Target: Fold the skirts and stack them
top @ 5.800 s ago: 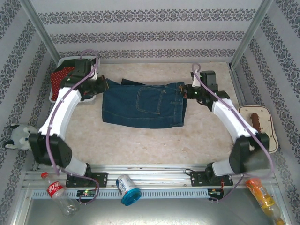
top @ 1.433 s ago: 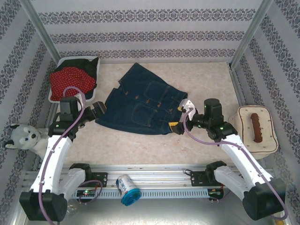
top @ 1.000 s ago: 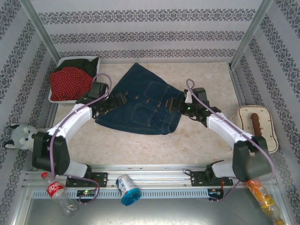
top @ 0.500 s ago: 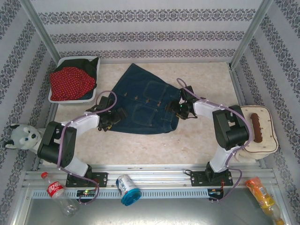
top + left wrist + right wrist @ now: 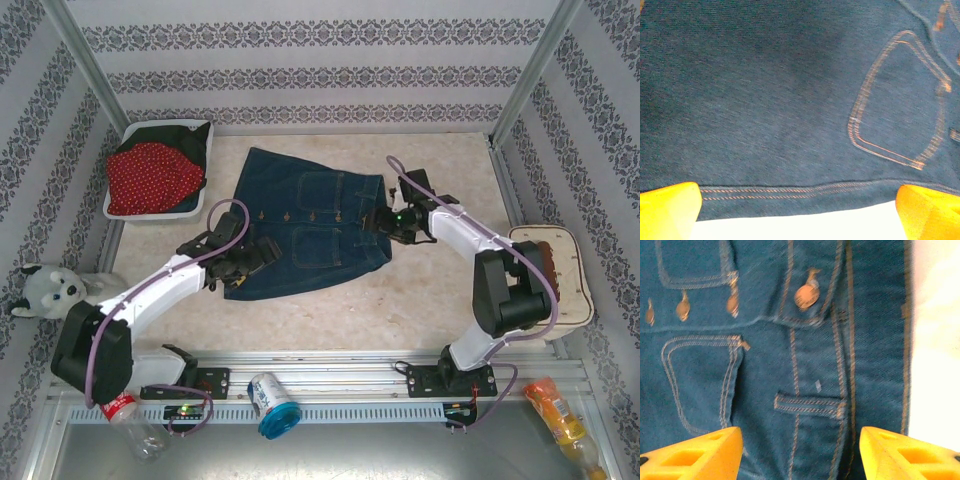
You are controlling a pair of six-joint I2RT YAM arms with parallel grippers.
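Denim skirt flat on bench, centre. Left fingers wide apart at its near hem, holding nothing. Right fingers apart astride the waistband, cloth flat between. Red dotted skirt sits in far-left basket.

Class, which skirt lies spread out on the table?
The blue denim skirt; the red dotted skirt sits bunched in the basket.
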